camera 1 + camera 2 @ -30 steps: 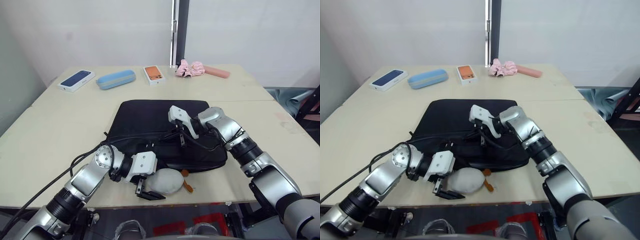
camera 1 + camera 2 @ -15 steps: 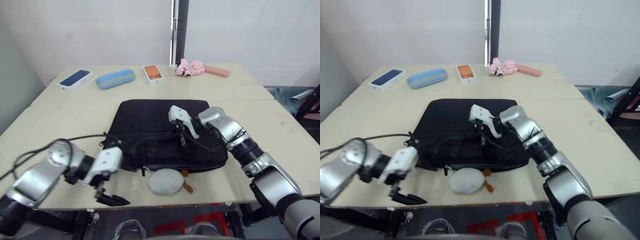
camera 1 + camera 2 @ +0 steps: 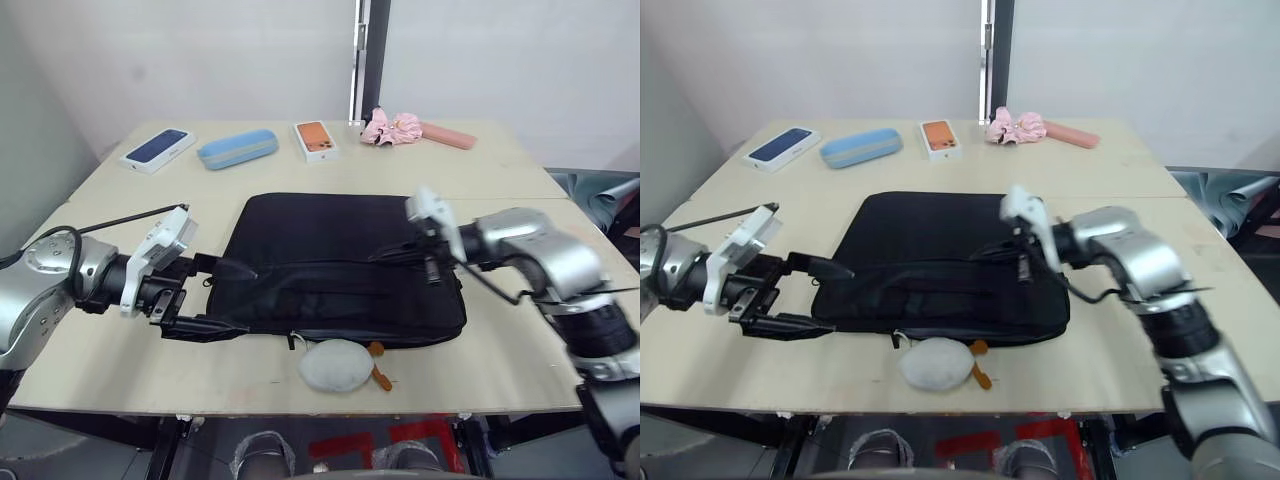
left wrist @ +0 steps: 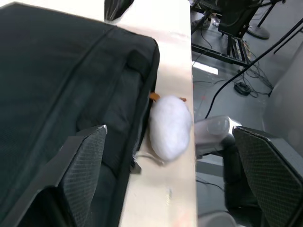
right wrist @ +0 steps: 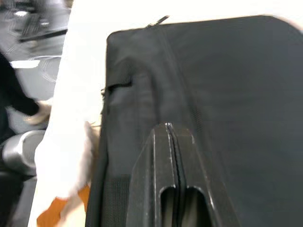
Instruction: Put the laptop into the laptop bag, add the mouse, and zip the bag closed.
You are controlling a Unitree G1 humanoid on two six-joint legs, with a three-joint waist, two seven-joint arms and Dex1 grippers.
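The black laptop bag [image 3: 340,270] lies flat in the middle of the table. My left gripper [image 3: 213,297] is open at the bag's left end, one finger over its top edge and one beside its front corner. In the left wrist view the fingers [image 4: 80,161] stand wide apart with the bag's edge [image 4: 71,85] ahead. My right gripper [image 3: 432,262] hovers over the bag's right part, and its fingers [image 5: 173,179] are shut together with nothing seen between them. The laptop and the mouse are out of view.
A puffy white lump with flat orange tabs [image 3: 335,365] lies at the table's front edge, just before the bag. Along the back stand a blue phone box [image 3: 157,149], a blue case [image 3: 237,148], an orange phone box [image 3: 316,139], a pink scrunchie [image 3: 392,127] and a pink case [image 3: 447,136].
My left arm has swung away from the white lump to the bag's left end, gripper still open. My right gripper has slid rightward over the bag. The camera has also shifted.
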